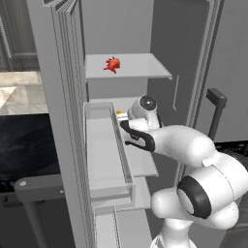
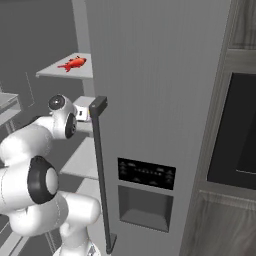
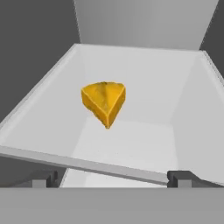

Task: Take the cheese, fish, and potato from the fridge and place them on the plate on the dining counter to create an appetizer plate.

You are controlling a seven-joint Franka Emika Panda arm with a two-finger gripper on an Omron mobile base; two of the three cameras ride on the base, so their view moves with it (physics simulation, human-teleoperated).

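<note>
Early yet: gripper (image 3: 112,180) fingers spread wide, hovering short of the cheese (image 3: 105,103) (at twelve o'clock, untouched on a pale fridge (image 1: 58,97) shelf); fish (image 1: 112,64) on the upper shelf, nothing plated.

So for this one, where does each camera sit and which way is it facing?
Left base view: behind the arm to its left, facing the open fridge; arm rises lower right.
Right base view: behind to its right, facing the fridge's closed door and handle; arm lower left.
Hand view: on the hand, looking at the cheese on a pale shelf; jaws' tips at the bottom.
Both base views share the fish on an upper shelf.
</note>
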